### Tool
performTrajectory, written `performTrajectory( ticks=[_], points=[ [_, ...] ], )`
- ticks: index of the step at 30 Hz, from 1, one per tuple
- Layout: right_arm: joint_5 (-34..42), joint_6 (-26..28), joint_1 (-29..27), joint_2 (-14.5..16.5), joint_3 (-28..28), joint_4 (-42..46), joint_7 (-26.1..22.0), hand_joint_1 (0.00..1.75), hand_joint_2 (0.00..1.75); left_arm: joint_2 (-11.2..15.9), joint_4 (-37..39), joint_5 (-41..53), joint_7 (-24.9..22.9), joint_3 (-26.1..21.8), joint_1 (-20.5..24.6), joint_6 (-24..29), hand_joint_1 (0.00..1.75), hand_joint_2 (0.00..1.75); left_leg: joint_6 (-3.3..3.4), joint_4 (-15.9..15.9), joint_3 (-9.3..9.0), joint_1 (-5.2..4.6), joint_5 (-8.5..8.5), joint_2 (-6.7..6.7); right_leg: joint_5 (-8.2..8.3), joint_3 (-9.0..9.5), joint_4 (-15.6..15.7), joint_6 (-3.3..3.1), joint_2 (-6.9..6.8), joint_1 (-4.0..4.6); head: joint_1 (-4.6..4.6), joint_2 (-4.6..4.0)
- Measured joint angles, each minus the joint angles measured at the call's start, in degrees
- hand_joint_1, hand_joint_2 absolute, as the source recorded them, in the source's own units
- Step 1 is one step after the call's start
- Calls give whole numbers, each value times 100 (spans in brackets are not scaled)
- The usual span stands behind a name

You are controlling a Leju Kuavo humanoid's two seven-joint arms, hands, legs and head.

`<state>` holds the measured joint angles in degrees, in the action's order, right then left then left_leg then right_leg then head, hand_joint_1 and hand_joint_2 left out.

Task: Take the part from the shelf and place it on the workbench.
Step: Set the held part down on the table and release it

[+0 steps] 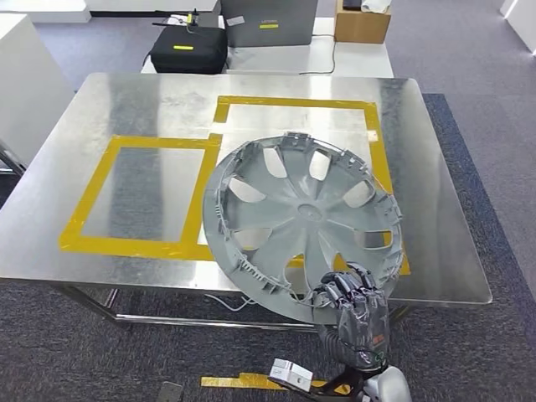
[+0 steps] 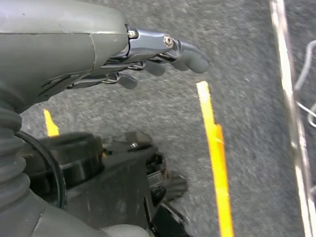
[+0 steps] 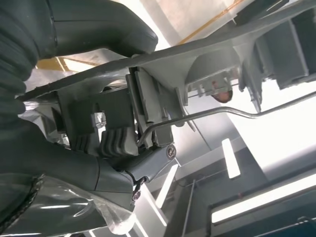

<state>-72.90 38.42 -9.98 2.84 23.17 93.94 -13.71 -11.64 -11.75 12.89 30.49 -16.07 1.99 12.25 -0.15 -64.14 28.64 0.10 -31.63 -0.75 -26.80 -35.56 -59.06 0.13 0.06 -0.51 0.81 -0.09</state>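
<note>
Gripping the rim at abt 5 o'clock, the right hand (image 1: 352, 311) holds the grey wheel cover (image 1: 303, 219) tilted over the metal workbench (image 1: 126, 109). Cover's near edge hangs past the bench's front edge; lots of bare top toward 10 o'clock, w/ yellow tape squares (image 1: 136, 197). Spokes, clips show. Left hand (image 2: 156, 57) hangs by the carpet, fingers straight, holding nothing.

Lab/workshop: steel workbench (image 1: 126, 100) w/ yellow tape (image 1: 136, 245), grey carpet (image 1: 467, 59).

Steel workbench (image 1: 126, 100) — yellow tape squares (image 1: 136, 244), grey hubcap (image 1: 303, 222) held over it.
</note>
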Motion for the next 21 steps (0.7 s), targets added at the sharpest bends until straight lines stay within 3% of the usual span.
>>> performTrajectory(
  ticks=[1, 3, 5, 6, 7, 10, 11, 14, 16, 19, 20, 21],
  points=[
    [4, 0, -2, 12, -19, 0, 10, 175, 175, -2, -2, 13, 0, -8, 9, -1, 0, 175, -28, -325, 206, 5, -2, 11, -49, 79, 15, -23, -4, -10, 4, 0],
    [7, 0, -7, 28, -51, -1, 22, 175, 175, -2, -3, 26, 0, -20, 7, -2, 0, 175, -62, -887, 665, 17, -303, 20, -174, 222, 22, -50, 2, -13, 12, 0],
    [8, 0, -16, 34, -70, -8, 50, 175, 175, 0, -3, 30, -2, -37, -10, -11, 0, 175, -63, -1026, 974, 23, -762, 22, -309, 395, 22, -50, 23, -13, 12, 0],
    [13, 0, -15, 35, -78, -18, 76, 175, 175, 0, -3, 32, -8, -50, -15, -21, 0, 175, -54, -904, 1035, 22, -841, 23, -378, 495, 22, -43, 31, -13, 13, 0],
    [21, -1, -8, 35, -88, -33, 109, 175, 175, 1, -3, 33, -17, -64, -17, -32, 0, 175, -39, -665, 1054, 21, -715, 24, -456, 601, 21, -29, 35, -13, 13, 0],
    [63, -20, 76, 34, -127, -143, 235, 175, 175, 2, -1, 77, -77, -108, -34, -80, 0, 175, 22, 130, 1043, -8, 445, 31, -682, 795, 11, 43, 59, -3, 5, 0],
    [59, -36, 135, 33, -139, -202, 291, 175, 175, 1, -2, 115, -100, -120, -36, -99, 0, 175, 47, 225, 1045, -27, 681, 32, -732, 802, 19, 75, 72, -3, 4, 0],
    [-125, -151, 416, 31, -159, -468, 503, 175, 175, -8, -10, 297, -152, -128, 7, -156, 0, 175, 131, 313, 973, -33, 704, 20, -818, 838, 91, 179, 68, -17, 1, 0],
    [-350, -299, 718, 31, -161, -797, 670, 175, 175, -14, -15, 454, -218, -127, 57, -187, 0, 175, 188, 421, 862, -2, 686, 25, -973, 699, -190, 235, 41, -17, -13, 0],
    [-584, -493, 1190, 31, -153, -1419, 862, 175, 175, -23, -19, 648, -343, -114, 128, -213, 0, 175, 245, 453, 767, -4, 604, 33, -1279, -35, -1256, 280, 27, -19, -17, 0],
    [-618, -528, 1311, 31, -151, -1606, 901, 175, 175, -23, -21, 681, -368, -108, 143, -215, 0, 175, 251, 452, 731, -5, 566, 22, -1223, -231, -1438, 285, 26, -19, -19, 0],
    [-644, -553, 1407, 31, -150, -1762, 932, 175, 175, -24, -22, 706, -383, -105, 151, -216, 0, 175, 250, 451, 683, -5, 526, 4, -1034, -319, -1392, 284, 25, -19, -20, 0]
  ],
)
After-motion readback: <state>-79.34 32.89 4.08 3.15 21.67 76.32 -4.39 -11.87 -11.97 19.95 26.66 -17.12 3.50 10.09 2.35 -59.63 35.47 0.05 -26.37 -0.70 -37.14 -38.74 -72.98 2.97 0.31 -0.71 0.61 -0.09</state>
